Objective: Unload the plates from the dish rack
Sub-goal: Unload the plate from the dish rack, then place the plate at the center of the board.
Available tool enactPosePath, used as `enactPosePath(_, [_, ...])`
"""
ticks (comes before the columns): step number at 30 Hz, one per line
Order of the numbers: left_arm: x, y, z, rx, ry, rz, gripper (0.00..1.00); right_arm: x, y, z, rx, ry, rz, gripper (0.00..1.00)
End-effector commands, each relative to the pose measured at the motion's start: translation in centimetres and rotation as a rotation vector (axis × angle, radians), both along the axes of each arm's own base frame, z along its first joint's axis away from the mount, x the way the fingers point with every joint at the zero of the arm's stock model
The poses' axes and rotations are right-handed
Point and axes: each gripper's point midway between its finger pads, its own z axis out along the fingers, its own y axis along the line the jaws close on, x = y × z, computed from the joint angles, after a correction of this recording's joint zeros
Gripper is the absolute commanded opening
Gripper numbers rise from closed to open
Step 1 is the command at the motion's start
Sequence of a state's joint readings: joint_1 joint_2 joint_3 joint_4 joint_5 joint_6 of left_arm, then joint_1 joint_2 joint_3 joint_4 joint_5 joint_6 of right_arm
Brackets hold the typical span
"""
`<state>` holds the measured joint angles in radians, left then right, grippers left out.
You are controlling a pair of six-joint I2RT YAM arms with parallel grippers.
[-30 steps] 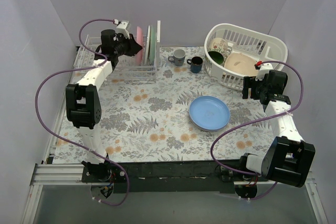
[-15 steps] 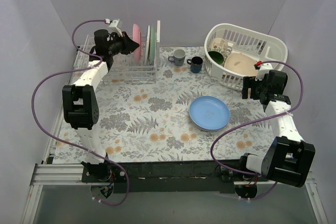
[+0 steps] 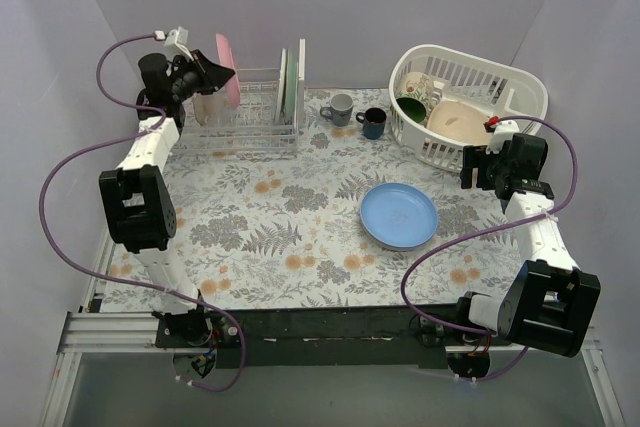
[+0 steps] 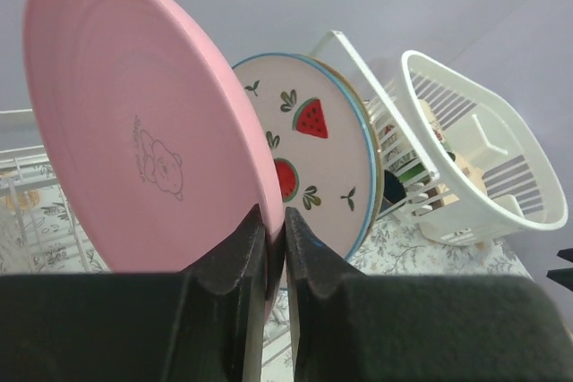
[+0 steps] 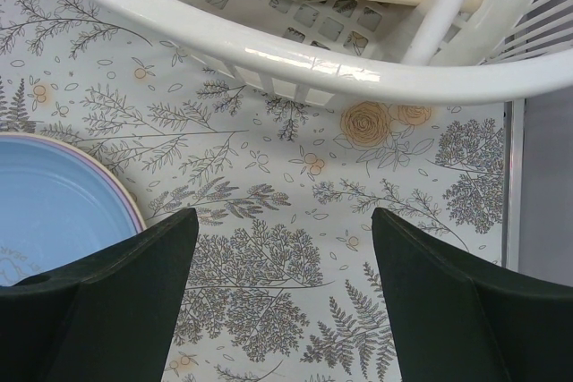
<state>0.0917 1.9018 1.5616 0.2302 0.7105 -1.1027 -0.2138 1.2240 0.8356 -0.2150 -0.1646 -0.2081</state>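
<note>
While the left claw clamps the pink plate by its rim, upright over the rack's left end, other plates stand at its right end. Blue plate lies on the table. Right claw spread, empty, beside the basket.
</note>
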Motion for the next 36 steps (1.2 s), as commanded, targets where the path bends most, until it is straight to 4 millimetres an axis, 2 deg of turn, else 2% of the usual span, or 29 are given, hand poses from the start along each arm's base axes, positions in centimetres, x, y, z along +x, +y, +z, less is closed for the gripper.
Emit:
enactPosePath(1, [-4.5, -1.4, 9.6, 0.001, -0.206, -0.076, 0.0, 0.0, 0.1, 0.7, 0.006, -0.028, 0.005, 0.86])
enactPosePath(2, [-5.1, -1.5, 10.6, 0.017, -0.233, -0.081, 0.0, 0.0, 0.1, 0.7, 0.005, -0.028, 0.006, 0.86])
enactPosePath(4, [-5.8, -1.7, 11.0, 0.034, -0.233, -0.099, 0.0, 0.1, 0.1, 0.7, 0.006, -0.026, 0.008, 0.86])
enactPosePath(9, [-8.3, -2.6, 13.5, 0.178, -0.31, -0.112, 0.0, 0.1, 0.3, 0.6, 0.013, -0.021, 0.011, 0.86])
enactPosePath(11, [-9.0, -3.9, 14.2, 0.252, -0.358, -0.109, 0.0, 0.1, 0.3, 0.5, 0.014, -0.021, 0.013, 0.86])
enactPosePath(12, [-10.2, -4.8, 14.3, 0.345, -0.39, -0.128, 0.0, 0.1, 0.3, 0.6, 0.014, -0.023, 0.013, 0.86])
enactPosePath(13, [-11.3, -7.5, 13.9, 0.396, -0.413, -0.176, 0.0, 0.1, 0.3, 0.5, 0.015, -0.02, 0.013, 0.86])
enactPosePath(14, [-11.3, -7.9, 13.7, 0.466, -0.419, -0.124, 0.0, 0.2, 0.2, 0.6, 0.012, -0.024, 0.009, 0.86])
enactPosePath(15, [-12.1, -9.1, 12.5, 0.547, -0.419, -0.136, 0.0, 0.2, 0.2, 0.6, 0.014, -0.024, 0.008, 0.86])
enactPosePath(16, [-14.4, -12.3, 11.6, 0.649, -0.496, -0.19, 0.0, 0.2, 0.2, 0.7, 0.012, -0.026, 0.007, 0.86])
enactPosePath(18, [-15.5, -13.8, 9.7, 0.792, -0.512, -0.161, 0.0, 0.4, 0.0, 1.3, 0.003, -0.043, 0.001, 0.86])
enactPosePath(19, [-17.4, -16.3, 8.1, 0.851, -0.545, -0.234, 0.0, 0.5, 0.0, 1.4, 0.004, -0.049, -0.004, 0.86])
enactPosePath(21, [-18.3, -17.1, 6.1, 0.932, -0.524, -0.238, 0.0, 0.6, -0.4, 1.9, -0.008, -0.064, -0.026, 0.86])
enactPosePath(22, [-19.4, -18.8, 5.3, 0.974, -0.555, -0.279, 0.0, 0.6, -0.6, 2.1, -0.011, -0.067, -0.034, 0.86])
enactPosePath(24, [-19.9, -19.5, 2.6, 1.065, -0.536, -0.302, 0.0, 0.6, -0.9, 2.4, -0.021, -0.077, -0.05, 0.86])
enactPosePath(25, [-20.9, -20.7, 1.7, 1.105, -0.544, -0.318, 0.0, 0.6, -1.0, 2.6, -0.024, -0.082, -0.058, 0.86])
enactPosePath(26, [-21.5, -21.2, -0.4, 1.166, -0.541, -0.355, 0.0, 0.6, -1.2, 2.6, -0.03, -0.081, -0.068, 0.86])
enactPosePath(27, [-21.8, -21.2, -1.5, 1.23, -0.531, -0.342, 0.0, 0.7, -1.2, 2.8, -0.026, -0.085, -0.075, 0.86])
enactPosePath(28, [-23.7, -23.1, -3.0, 1.266, -0.556, -0.4, 0.0, 0.7, -1.4, 2.8, -0.023, -0.08, -0.079, 0.86])
enactPosePath(29, [-24.4, -23.6, -4.1, 1.32, -0.575, -0.425, 0.0, 0.7, -1.0, 2.8, -0.008, -0.08, -0.065, 0.86])
enactPosePath(30, [-25.2, -24.0, -6.5, 1.368, -0.564, -0.457, 0.0, 0.8, -1.1, 2.7, 0.005, -0.075, -0.066, 0.86])
enactPosePath(31, [-26.5, -25.1, -7.3, 1.395, -0.586, -0.485, 0.0, 0.8, -1.1, 2.8, 0.015, -0.075, -0.068, 0.86])
enactPosePath(34, [-28.4, -27.0, -9.5, 1.428, -0.607, -0.544, 0.0, 0.6, -1.5, 2.7, 0.021, -0.069, -0.074, 0.86])
enactPosePath(36, [-29.0, -28.0, -10.2, 1.442, -0.627, -0.562, 0.0, 0.5, -1.7, 2.9, 0.019, -0.078, -0.08, 0.86])
